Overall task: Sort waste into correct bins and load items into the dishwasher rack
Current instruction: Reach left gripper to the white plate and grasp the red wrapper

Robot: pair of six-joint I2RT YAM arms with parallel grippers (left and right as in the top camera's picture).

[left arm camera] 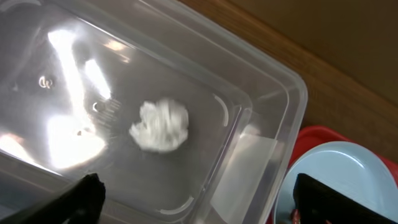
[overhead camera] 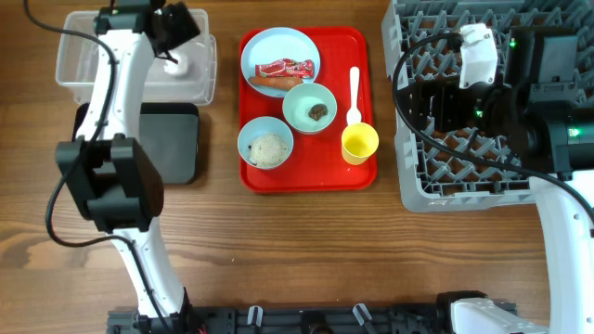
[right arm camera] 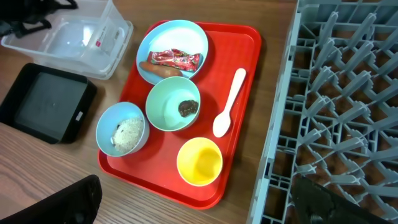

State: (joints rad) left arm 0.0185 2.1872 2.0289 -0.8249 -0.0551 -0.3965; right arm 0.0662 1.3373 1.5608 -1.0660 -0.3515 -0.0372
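Tissue point(left arm camera: 159, 124) lies in clear tub point(left arm camera: 273, 93); only waste binned so far. Left gripper point(left arm camera: 199, 196) above it, wide open, empty. Right gripper point(right arm camera: 199, 199) wide open, empty, beside dishwasher rack point(overhead camera: 418, 176), nothing loaded. Wrapper point(overhead camera: 285, 68), carrot point(overhead camera: 269, 83), rice point(overhead camera: 267, 148), cup point(overhead camera: 359, 143), spoon point(overhead camera: 354, 93) on red tray point(overhead camera: 306, 178), unsorted.

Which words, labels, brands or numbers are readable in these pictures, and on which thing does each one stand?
No text is readable in any view.
Red snack wrapper: white print, too blurred to read.
Clear tub: a small sticker on its wall, too small to read.
Black tray: a small white label on its rim, too small to read.
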